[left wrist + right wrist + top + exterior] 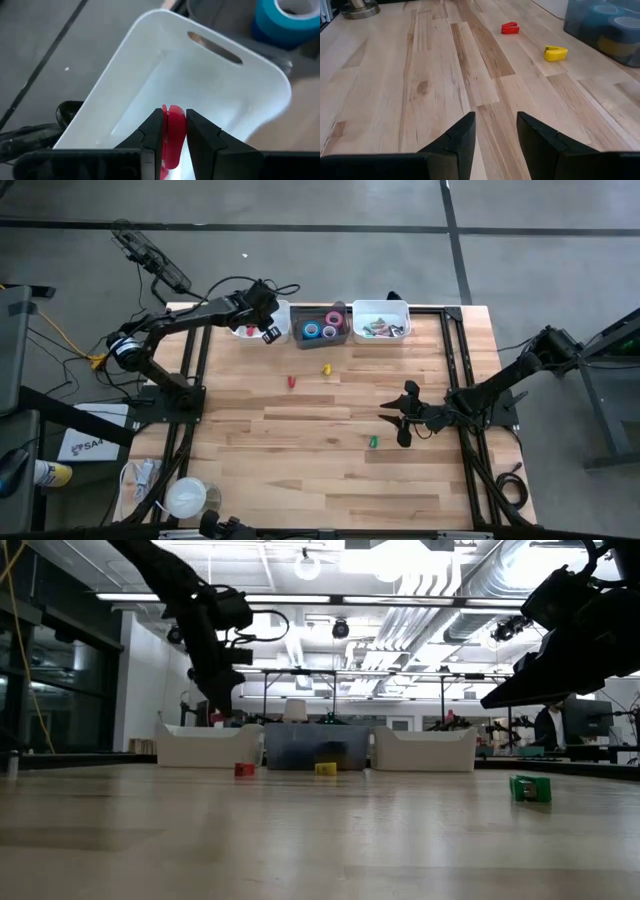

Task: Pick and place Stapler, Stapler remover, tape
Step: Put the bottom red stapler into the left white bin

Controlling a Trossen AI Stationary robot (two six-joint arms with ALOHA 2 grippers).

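Note:
My left gripper (173, 120) hangs over the left white bin (210, 80), shut on a small flat red piece (173, 131); from above it shows at the bin's place (258, 323). Rolls of tape (320, 330) lie in the grey middle bin (322, 313); a blue roll (280, 20) shows past the white bin. A red piece (291, 382), a yellow one (326, 369) and a green one (373, 441) lie flat on the table. My right gripper (496, 127) is open above the table's right half (405, 418), with nothing between its fingers. My left gripper pinches the red piece by its two flat faces, near its upper edge (173, 111), between its two fingers. The fingers slant down from the table's left side over the bin. The piece is lifted clear and stands on edge between the fingers, above the bin's white floor.
A second white bin (381, 320) with several small things stands at the far edge, right of the grey bin. A clear cup (188, 498) sits at the near left corner. Bare wood lies between the loose pieces and the near edge.

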